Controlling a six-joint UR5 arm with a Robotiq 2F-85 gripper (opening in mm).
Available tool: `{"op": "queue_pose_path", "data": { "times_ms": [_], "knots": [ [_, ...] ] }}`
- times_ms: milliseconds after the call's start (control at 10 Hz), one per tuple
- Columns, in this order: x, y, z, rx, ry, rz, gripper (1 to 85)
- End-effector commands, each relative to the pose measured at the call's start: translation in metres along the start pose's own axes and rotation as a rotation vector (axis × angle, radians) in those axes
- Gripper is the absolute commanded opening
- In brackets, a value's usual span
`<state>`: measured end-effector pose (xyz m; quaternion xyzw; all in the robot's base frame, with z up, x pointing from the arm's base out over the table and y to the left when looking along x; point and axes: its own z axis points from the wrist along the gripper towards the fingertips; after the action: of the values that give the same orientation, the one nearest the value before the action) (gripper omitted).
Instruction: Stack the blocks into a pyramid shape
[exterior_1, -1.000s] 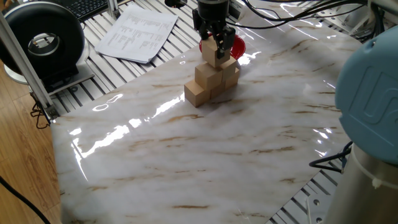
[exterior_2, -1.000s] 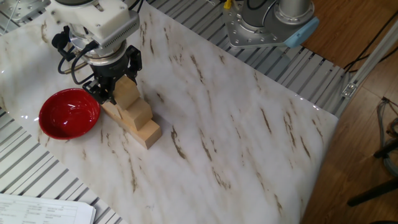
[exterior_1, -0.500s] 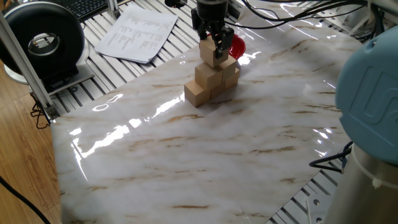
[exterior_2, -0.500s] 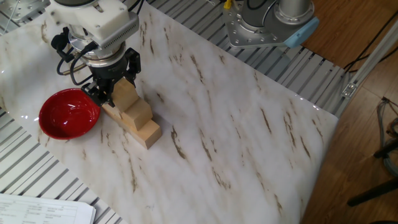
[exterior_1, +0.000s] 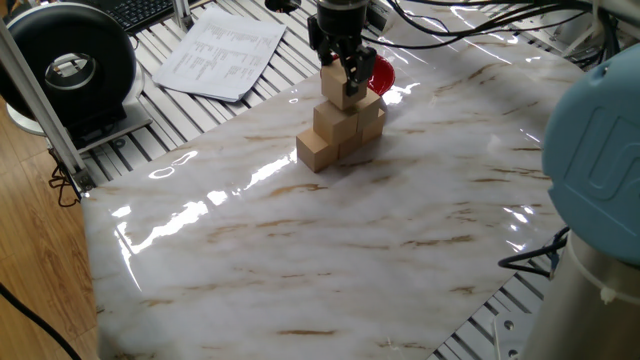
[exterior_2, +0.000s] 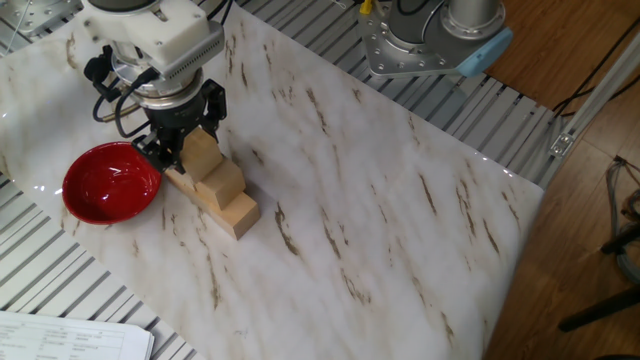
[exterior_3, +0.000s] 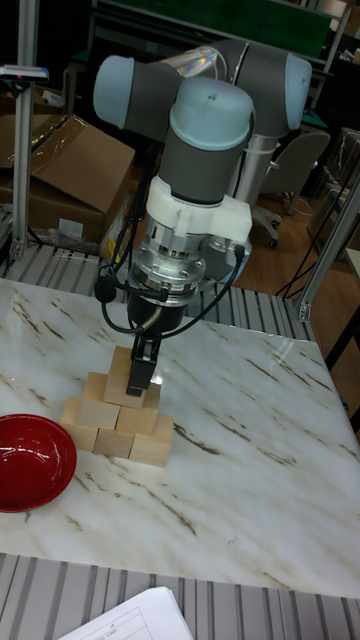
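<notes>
Six blocks (exterior_3: 118, 415) form a pyramid near the marble table's (exterior_1: 380, 230) far edge in one fixed view, just beside the red bowl (exterior_2: 110, 182); the gripper (exterior_2: 186, 147) has its jaws pinching the top block (exterior_1: 340, 85)

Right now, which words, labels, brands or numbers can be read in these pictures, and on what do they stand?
Printed sheet: covered with lines of text, too small to read.
Blue cap of the arm: raised lettering, cut off by the picture edge, not readable.
Blocks, red bowl, gripper: no text visible.
</notes>
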<state>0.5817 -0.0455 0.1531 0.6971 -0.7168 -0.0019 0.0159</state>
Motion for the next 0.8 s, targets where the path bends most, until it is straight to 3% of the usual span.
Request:
{"op": "queue_pose_path", "data": {
  "times_ms": [0,700],
  "knots": [
    [0.0013,0.0053,0.0019,-0.004,-0.015,0.002,0.7],
    [0.0009,0.0066,0.0027,-0.004,-0.021,0.006,0.7]
  ]
}}
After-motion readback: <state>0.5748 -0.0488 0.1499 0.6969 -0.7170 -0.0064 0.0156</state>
